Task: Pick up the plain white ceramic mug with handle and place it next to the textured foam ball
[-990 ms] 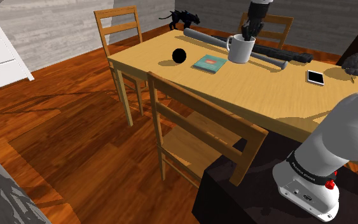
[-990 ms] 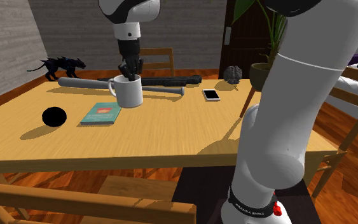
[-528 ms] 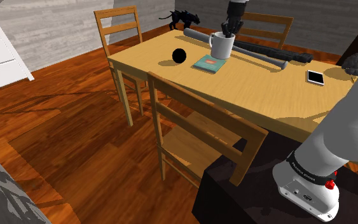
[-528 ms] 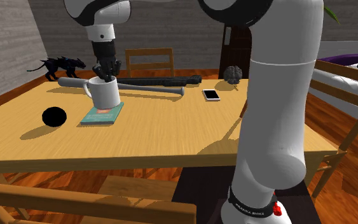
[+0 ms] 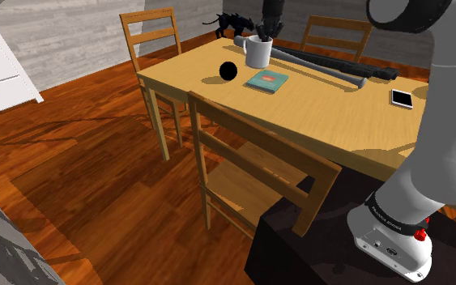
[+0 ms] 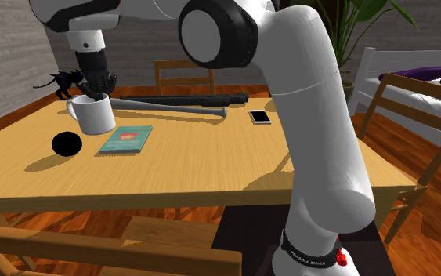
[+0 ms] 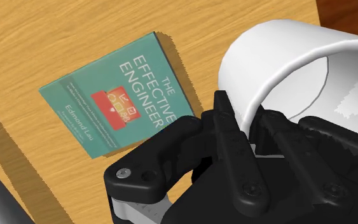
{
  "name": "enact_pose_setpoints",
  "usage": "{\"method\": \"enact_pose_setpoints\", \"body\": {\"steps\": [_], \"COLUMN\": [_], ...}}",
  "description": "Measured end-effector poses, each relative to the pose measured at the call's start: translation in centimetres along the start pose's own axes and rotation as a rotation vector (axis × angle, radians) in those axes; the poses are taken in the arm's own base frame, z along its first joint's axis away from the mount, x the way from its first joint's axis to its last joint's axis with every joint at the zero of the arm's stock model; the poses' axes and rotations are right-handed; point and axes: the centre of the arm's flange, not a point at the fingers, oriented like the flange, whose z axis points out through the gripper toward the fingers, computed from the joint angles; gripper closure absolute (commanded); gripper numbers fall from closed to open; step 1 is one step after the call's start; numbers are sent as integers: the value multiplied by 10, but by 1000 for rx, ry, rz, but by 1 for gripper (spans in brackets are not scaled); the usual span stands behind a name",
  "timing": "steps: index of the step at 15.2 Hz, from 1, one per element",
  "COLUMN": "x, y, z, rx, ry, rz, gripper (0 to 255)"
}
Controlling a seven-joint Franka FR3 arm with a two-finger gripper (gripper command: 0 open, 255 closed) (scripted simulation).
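Note:
A plain white mug [image 5: 257, 53] hangs just above the wooden table [image 5: 331, 121], with my black gripper [image 5: 264, 36] shut on its rim from above. In the second exterior view the mug [image 6: 94, 116] and gripper [image 6: 93, 97] are behind the black ball [image 6: 66, 144] and a little to its right. The ball [image 5: 229, 71] rests near the table's left end in the shoulder view. In the wrist view the gripper [image 7: 254, 130] clasps the mug's wall [image 7: 279, 54], one finger [image 7: 225, 124] outside it and the other inside.
A teal book [image 6: 126, 139] lies right of the ball, below the mug. A grey bat [image 6: 179, 108], a dark long object [image 6: 203, 100] and a phone [image 6: 260, 117] lie further back. A black animal figure [image 6: 74, 78] stands at the far corner. Wooden chairs [image 5: 242, 154] ring the table.
The arm has carried the mug toward the shoulder view's left, from above the bat, past the book, to near the ball. The grip stayed shut.

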Motion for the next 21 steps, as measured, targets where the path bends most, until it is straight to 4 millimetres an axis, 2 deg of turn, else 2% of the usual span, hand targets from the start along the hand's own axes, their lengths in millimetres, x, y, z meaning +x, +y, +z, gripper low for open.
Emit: {"method": "enact_pose_setpoints", "body": {"steps": [5,6,11,21], "x": [58,62,68,69], "y": [-27,-29,-32,-30], "z": [-3,1,26,79], "rx": [-2,-1,0,0], "ry": [3,-2,-1,-1], "rz": [4,1,0,0], "gripper": [255,255,255,255]}}
